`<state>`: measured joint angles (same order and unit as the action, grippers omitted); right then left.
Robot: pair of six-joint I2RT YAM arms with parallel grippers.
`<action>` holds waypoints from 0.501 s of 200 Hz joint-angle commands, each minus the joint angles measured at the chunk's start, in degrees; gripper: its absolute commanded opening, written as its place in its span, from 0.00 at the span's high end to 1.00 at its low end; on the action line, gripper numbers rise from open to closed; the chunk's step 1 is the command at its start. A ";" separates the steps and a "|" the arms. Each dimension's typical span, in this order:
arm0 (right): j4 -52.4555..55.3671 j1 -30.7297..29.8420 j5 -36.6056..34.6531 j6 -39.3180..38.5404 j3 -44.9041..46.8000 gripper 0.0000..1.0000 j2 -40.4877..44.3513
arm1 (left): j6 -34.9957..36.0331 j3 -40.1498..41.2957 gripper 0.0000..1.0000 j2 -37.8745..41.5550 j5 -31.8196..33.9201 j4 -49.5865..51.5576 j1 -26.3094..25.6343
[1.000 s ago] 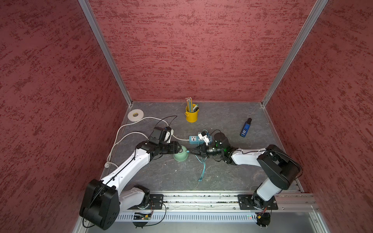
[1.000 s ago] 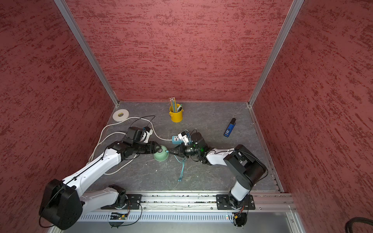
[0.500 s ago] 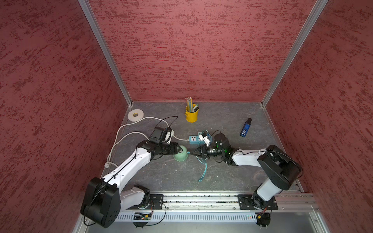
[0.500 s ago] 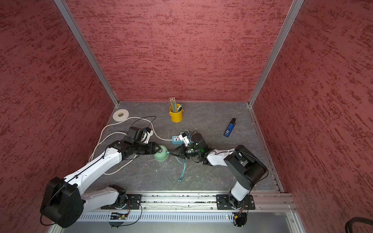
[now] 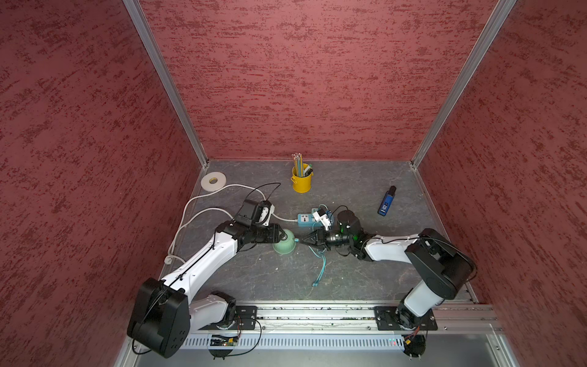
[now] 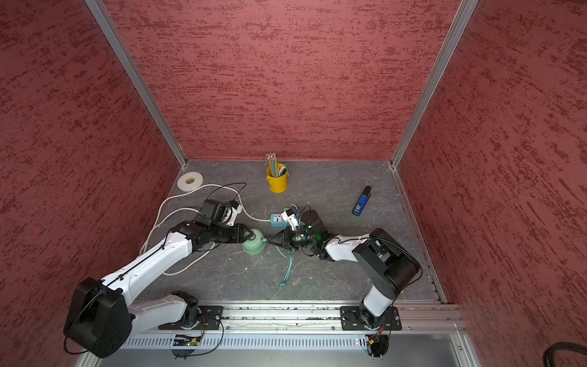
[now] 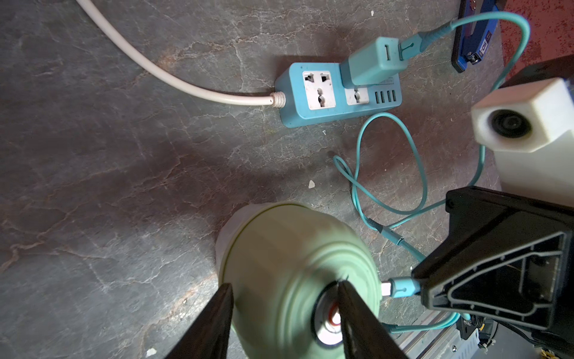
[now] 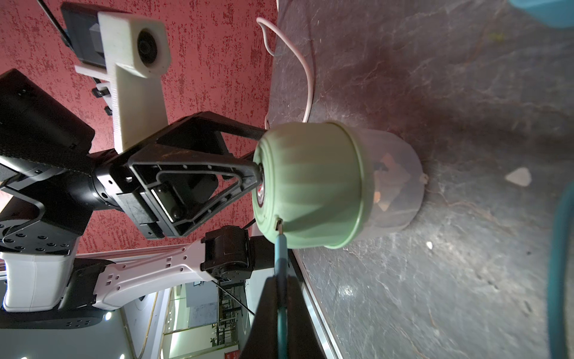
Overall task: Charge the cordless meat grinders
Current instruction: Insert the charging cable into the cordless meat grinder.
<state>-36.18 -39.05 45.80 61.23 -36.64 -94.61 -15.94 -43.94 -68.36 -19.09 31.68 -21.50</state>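
Two ends of the charging lead matter, and one looks finished: the teal adapter (image 7: 371, 60) sits in the blue power strip (image 7: 310, 116), with the teal cable (image 7: 419, 174) plugged into its face. What is left, as I judge it, is the other end.

The mint-green meat grinder (image 5: 283, 244) stands upright on the grey worktop (image 7: 124, 155), between my two arms and near the strip. My left tool (image 7: 284, 286) reaches over its crown with the jaws partly spread. One finger lies across the round button (image 7: 329, 314) and the other rests against the dome's shoulder. It looks like a brace to stop the grinder sliding, though I cannot tell how hard it bears.

My right tool (image 8: 281, 279) is pressed together on the cable's plug (image 7: 400, 286), pinching it just behind the metal tip. In the right wrist view that tip meets the small port (image 8: 277, 224) on the dome's side, near the crown. In the left wrist view bare metal shows between plug and dome, so I judge it at the mouth, not seated.

That leaves pushing the plug home along the port's line, then letting go with both tools. No charging light can be made out.
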 commanded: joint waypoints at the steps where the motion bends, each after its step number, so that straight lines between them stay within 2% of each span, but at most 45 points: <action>1: -0.54 0.30 -0.76 -0.47 -1.05 1.00 -0.02 | 1.69 -0.66 0.46 -0.99 1.06 1.10 0.23; 100: -3.02 0.37 1.04 0.94 -1.24 1.00 -1.64 | 3.02 -0.57 0.49 -1.63 0.73 1.11 -0.40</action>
<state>-36.80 -38.89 46.24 61.71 -36.69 -94.96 -14.50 -44.21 -68.73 -19.20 31.24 -21.54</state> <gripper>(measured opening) 0.048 0.513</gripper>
